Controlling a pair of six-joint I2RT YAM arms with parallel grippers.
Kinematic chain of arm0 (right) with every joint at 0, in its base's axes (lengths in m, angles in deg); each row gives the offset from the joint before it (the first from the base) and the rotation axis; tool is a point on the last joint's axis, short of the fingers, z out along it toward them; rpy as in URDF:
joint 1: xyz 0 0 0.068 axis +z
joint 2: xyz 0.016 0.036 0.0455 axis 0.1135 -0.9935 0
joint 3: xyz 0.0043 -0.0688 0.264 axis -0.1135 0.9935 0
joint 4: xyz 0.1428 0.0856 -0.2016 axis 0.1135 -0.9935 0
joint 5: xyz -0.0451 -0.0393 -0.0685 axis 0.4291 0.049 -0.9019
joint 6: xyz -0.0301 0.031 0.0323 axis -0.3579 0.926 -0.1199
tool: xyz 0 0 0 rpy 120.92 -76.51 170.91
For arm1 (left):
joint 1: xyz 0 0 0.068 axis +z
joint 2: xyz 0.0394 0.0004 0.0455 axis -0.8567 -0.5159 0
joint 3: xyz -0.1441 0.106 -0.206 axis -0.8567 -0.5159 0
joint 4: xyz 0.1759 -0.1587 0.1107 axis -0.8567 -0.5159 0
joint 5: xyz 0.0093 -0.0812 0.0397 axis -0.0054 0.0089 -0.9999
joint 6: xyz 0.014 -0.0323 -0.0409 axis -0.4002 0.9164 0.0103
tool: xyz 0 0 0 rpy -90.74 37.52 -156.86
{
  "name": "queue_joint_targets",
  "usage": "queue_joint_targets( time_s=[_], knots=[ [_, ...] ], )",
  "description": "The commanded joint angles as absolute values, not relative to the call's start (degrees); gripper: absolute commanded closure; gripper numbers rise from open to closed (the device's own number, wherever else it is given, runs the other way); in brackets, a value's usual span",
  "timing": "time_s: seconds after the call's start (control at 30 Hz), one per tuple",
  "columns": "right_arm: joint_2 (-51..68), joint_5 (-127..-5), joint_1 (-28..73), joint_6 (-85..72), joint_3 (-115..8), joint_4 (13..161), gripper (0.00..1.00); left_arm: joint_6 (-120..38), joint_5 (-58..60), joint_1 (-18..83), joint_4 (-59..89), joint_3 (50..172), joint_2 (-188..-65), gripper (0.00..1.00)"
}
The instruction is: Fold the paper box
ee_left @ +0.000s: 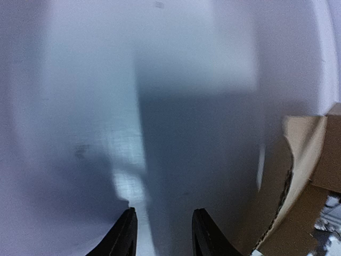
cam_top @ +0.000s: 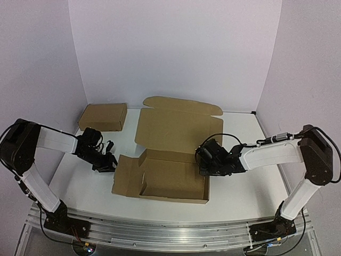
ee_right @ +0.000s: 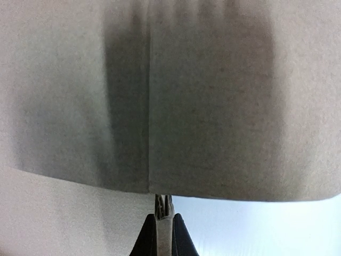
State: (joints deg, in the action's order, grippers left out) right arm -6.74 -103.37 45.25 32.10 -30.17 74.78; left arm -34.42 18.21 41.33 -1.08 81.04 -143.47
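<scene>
The paper box (cam_top: pixel 165 173) is a brown cardboard mailer in the middle of the table. Its tray is partly formed, its lid lies open toward the back, and its left flap lies flat. My right gripper (cam_top: pixel 203 163) is at the tray's right wall. In the right wrist view it (ee_right: pixel 164 216) is shut on a thin cardboard edge, and the box (ee_right: pixel 213 106) fills the upper picture. My left gripper (cam_top: pixel 108 160) is just left of the flat flap. In the left wrist view it (ee_left: pixel 162 229) is open and empty over the white table, with the box's edge (ee_left: pixel 303 176) at the right.
A smaller plain brown cardboard box (cam_top: pixel 104 116) lies at the back left near the wall. White walls close in the back and sides. The arm bases stand on the metal rail (cam_top: pixel 160 232) at the near edge.
</scene>
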Motion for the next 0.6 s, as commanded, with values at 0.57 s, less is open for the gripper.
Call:
queue_joint_targets(
  time_s=[0.57],
  knots=[
    [-12.0,-104.2,44.8,31.4,-34.5,79.1,1.0,-36.0,54.0,38.8,22.0,79.8,-146.2,0.41]
  ],
)
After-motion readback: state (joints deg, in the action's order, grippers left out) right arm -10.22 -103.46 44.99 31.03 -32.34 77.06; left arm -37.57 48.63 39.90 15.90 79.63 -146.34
